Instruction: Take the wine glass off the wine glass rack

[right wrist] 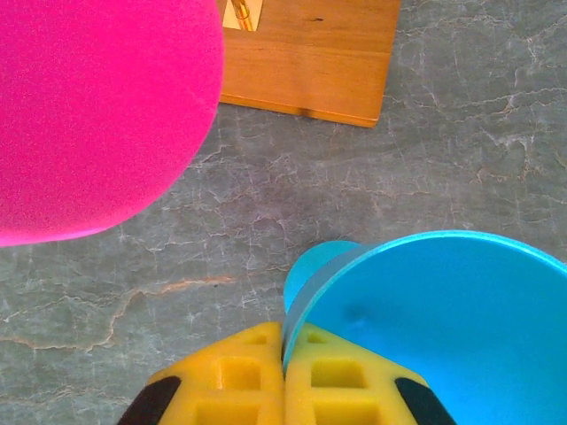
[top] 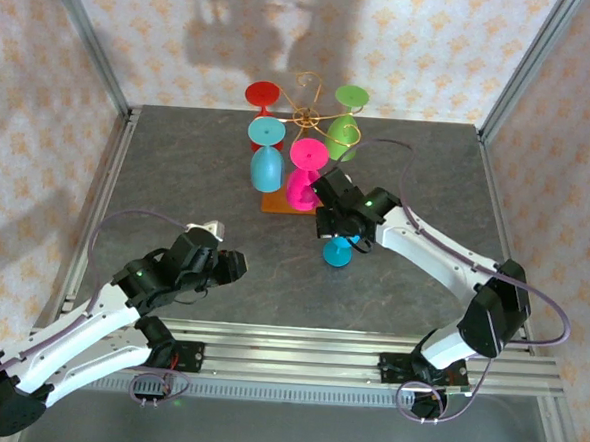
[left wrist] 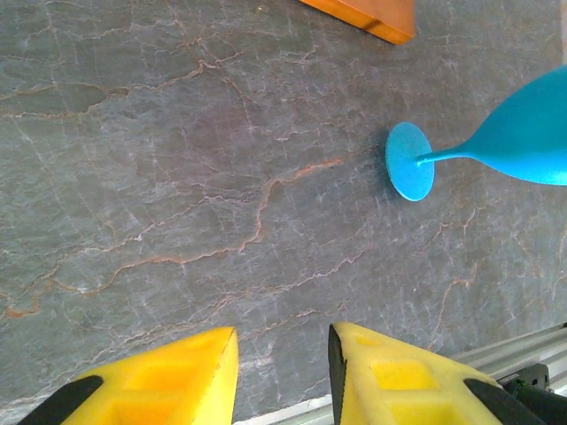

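Rails run along the table's (top: 178,174) near edge, with both arm bases bolted to them. Just past them on the left, the left gripper (top: 234,265) hangs over bare grey stone, its yellow fingers (left wrist: 168,381) apart with nothing between them.

Farther in and to the right, the right gripper (top: 336,234) has its fingers (right wrist: 230,381) pressed together on the thin rim of the cyan glass (top: 338,252). The wall of the bowl runs straight into the seam between the pads. This glass is off the rack (top: 307,114), near the front right corner of its base (top: 276,204). It is tilted, with the bowl up at the gripper and the round foot (left wrist: 410,161) low over the table (whether the foot touches the stone I cannot tell).

Just behind the right gripper hangs the pink glass (top: 302,181), bowl down over the wooden base. A sky-blue glass (top: 266,167) hangs to its left, also foot up.

At the back of the rack, the red glass (top: 263,96) sits on the left and the green glass (top: 345,139) on the right, either side of the gold scroll arms. Patterned wallpaper closes the far side.
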Controlling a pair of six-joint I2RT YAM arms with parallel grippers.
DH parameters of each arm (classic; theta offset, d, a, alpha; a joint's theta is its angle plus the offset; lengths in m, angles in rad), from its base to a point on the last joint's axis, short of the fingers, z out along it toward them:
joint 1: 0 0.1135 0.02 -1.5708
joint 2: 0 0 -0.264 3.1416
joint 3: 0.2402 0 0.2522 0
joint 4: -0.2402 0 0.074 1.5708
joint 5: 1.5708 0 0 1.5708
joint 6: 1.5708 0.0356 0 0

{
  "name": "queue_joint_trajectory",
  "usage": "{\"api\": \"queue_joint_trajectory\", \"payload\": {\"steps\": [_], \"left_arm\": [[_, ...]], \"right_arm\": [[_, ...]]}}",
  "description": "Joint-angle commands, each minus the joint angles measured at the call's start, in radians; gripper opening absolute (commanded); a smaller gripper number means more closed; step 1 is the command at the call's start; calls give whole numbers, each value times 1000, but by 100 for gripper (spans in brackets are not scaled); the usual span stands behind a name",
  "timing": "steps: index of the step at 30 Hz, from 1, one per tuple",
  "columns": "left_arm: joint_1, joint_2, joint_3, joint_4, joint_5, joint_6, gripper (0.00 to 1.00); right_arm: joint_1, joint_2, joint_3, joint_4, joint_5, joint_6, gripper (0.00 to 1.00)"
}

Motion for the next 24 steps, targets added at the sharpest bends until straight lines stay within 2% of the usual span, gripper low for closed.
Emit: {"api": "queue_joint_trajectory", "payload": {"steps": [1, 5, 17, 24], "left_arm": [[8, 3, 37, -29, -31, 26, 34], [13, 5, 35, -30, -29, 27, 34], [18, -11, 25, -38, -24, 24, 33], [20, -24, 18, -36, -20, 16, 33]], "right_arm": [[-6, 10, 27, 20, 28, -18, 0], [-6, 24, 29, 23, 19, -19, 1], [-6, 30, 29, 12, 19, -22, 11], [-6, 24, 35, 6, 22, -23, 20]]}}
